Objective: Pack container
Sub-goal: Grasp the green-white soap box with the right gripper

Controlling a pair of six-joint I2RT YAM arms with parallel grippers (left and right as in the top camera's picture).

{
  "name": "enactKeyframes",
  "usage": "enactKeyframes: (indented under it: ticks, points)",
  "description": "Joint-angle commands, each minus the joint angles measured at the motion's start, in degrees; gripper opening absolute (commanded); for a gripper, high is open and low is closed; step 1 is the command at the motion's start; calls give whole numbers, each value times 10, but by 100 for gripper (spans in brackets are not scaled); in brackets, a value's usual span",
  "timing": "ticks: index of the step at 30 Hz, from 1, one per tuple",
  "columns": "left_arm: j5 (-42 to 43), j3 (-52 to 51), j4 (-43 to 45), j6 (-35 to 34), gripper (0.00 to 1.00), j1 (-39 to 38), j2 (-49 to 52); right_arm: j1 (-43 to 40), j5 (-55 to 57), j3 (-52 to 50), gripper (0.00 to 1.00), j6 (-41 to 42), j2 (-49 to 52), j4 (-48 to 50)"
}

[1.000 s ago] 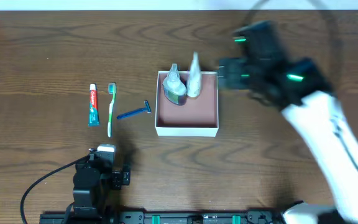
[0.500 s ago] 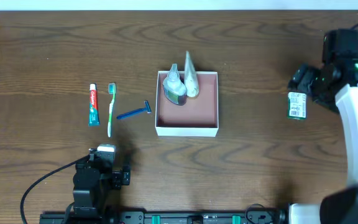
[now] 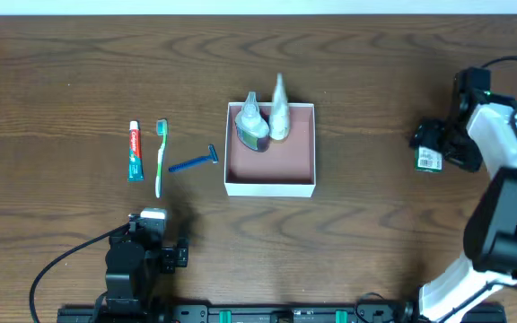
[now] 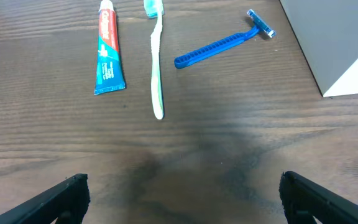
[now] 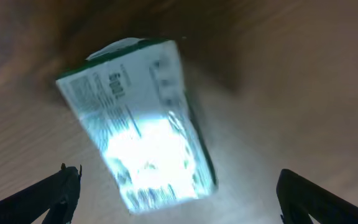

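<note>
The container, a square white box with a pink inside, stands mid-table and holds a clear bottle and a white tube leaning at its back wall. A toothpaste tube, a toothbrush and a blue razor lie to its left; they also show in the left wrist view: toothpaste, toothbrush, razor. My right gripper is open over a small green-and-white box lying on the table at the right. My left gripper is open and empty near the front edge.
The container's white corner shows at the top right of the left wrist view. Bare wooden table lies between the container and the right arm. A cable trails at the front left.
My right arm has swung from beside the container out to the table's right side, and now hovers at the small green-and-white box. The left arm has not moved.
</note>
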Motion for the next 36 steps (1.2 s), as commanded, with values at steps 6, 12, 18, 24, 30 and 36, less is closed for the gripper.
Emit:
enactKeyframes:
  ticks: [6,12,18,24,30,36]
  points:
    - [1,-9,-2,-5,98,3,-4,-2,-41,-3,97,-52,64,27]
    - [1,-9,-2,-5,98,3,-4,-2,-40,-2,73,-52,66,34]
    - [1,-9,-2,-5,98,3,-4,-2,-41,-2,48,-49,64,33]
    - [1,-9,-2,-5,98,3,-4,-1,-90,-2,47,-47,34,25]
    - [1,-9,-2,-5,98,3,-4,20,-148,-2,45,-43,-57,6]
    - [1,-9,-2,-5,98,3,-4,92,-178,-2,42,-40,-183,-35]
